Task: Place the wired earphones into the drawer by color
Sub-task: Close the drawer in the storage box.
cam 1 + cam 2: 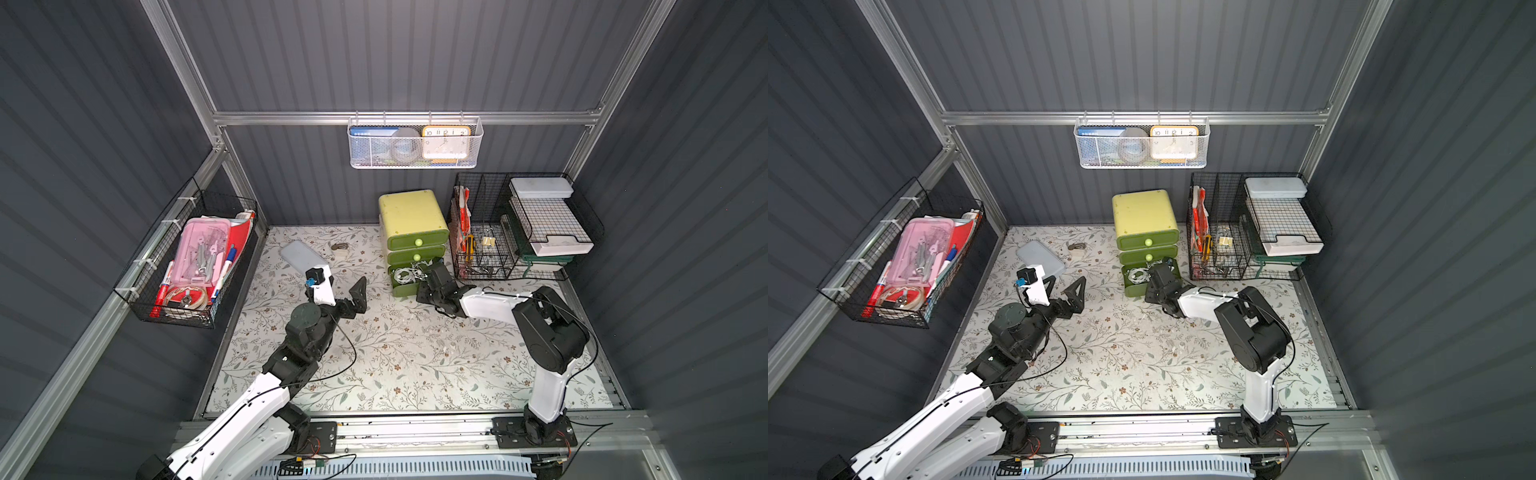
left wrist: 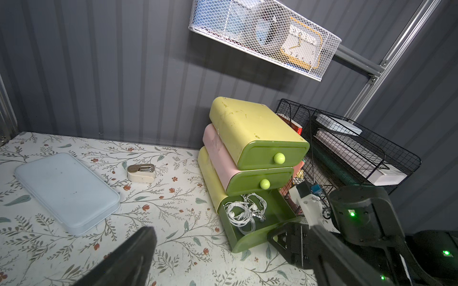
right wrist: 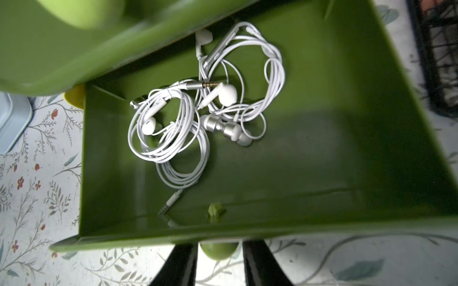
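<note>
Left gripper hovered over the floral-print desk, jaws wide apart, empty. Right gripper straddled the round green knob of the pulled-out bottom green plastic drawer; clamped or not, couldn't tell. Tangled white wired earphones lay inside it. Two upper green drawers were shut.

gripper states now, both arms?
Left gripper: open, empty.
Right gripper: jaws flank the knob of the open drawer; whether it grips cannot be told.
</note>
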`<control>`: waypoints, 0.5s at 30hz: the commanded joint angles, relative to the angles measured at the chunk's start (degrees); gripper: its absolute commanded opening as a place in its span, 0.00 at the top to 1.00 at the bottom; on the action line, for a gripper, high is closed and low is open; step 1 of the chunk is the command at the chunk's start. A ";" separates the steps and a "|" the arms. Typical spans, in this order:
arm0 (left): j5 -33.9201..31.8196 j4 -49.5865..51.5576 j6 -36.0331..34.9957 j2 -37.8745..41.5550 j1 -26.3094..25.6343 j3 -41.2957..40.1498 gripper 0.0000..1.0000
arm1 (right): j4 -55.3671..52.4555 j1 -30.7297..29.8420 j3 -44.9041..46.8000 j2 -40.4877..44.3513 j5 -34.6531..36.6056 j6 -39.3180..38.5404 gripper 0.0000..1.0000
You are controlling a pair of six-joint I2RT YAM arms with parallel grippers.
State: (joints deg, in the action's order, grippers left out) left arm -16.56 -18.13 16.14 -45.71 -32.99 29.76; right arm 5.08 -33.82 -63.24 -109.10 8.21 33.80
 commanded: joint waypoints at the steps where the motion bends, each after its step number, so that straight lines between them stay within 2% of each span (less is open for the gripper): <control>1: 1.14 -0.70 0.56 0.55 0.21 -0.67 0.01 | 1.04 0.57 -2.18 -1.23 1.28 1.84 0.65; 15: 4.42 -1.90 2.05 1.22 0.23 -1.72 0.01 | 3.88 1.62 -6.73 -5.33 2.69 9.22 0.60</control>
State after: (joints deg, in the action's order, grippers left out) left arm -13.56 -18.41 17.21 -45.36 -32.99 28.82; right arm 7.79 -32.80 -67.92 -113.34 9.67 40.23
